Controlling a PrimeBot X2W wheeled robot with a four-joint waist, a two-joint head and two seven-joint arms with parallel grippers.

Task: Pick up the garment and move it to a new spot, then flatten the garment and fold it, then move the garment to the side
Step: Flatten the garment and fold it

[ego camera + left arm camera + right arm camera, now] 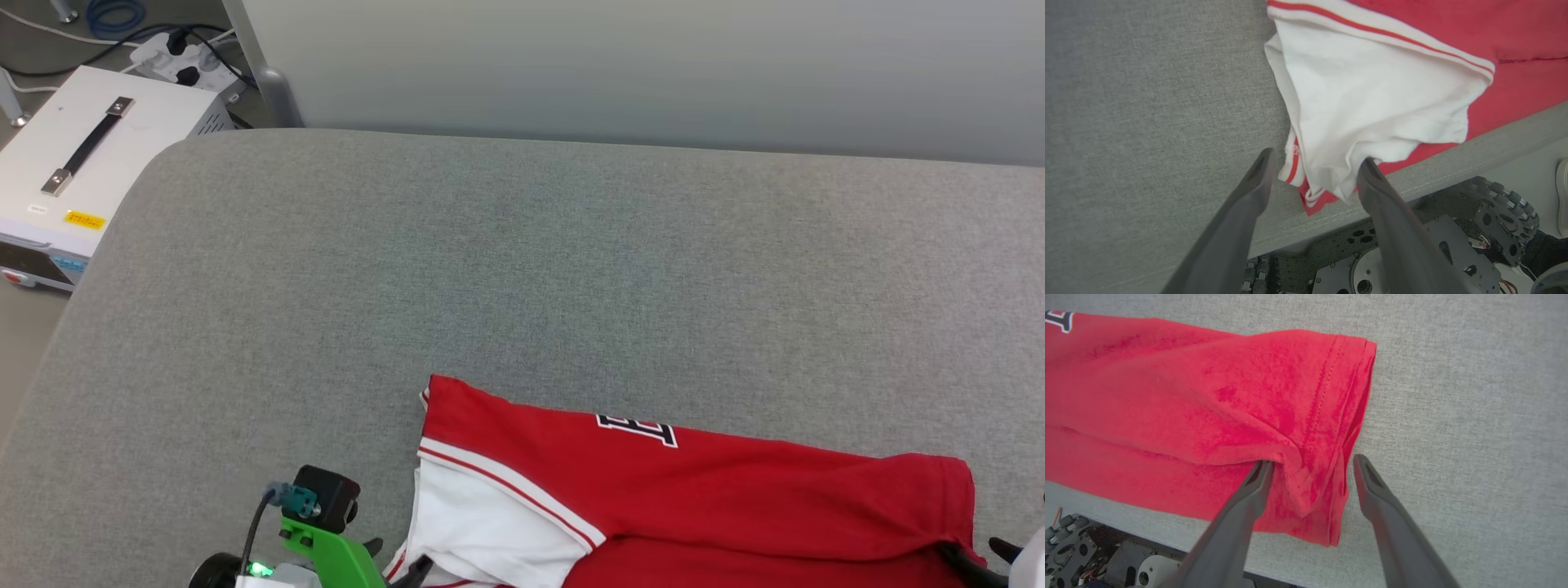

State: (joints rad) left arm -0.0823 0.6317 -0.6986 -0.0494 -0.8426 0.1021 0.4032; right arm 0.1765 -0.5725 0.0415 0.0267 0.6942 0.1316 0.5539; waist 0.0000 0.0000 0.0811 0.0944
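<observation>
The garment (694, 498), a red jersey with a white sleeve and striped trim, lies folded lengthwise along the near edge of the grey cloth-covered table (490, 245). Part of its black lettering shows on top. My left gripper (398, 557) is at the sleeve end. In the left wrist view the left gripper (1316, 163) is open, with the white sleeve (1372, 102) lying loose between its fingers. My right gripper (977, 554) is at the hem end. The right wrist view has the right gripper (1313, 462) open too, astride a bunched red hem corner (1323, 428).
A white box with a black handle (73, 163) and a power strip with cables (180, 57) sit on the floor beyond the table's far left corner. A pale partition (653, 73) runs behind the table. My wheeled base (1453, 245) is just below the near edge.
</observation>
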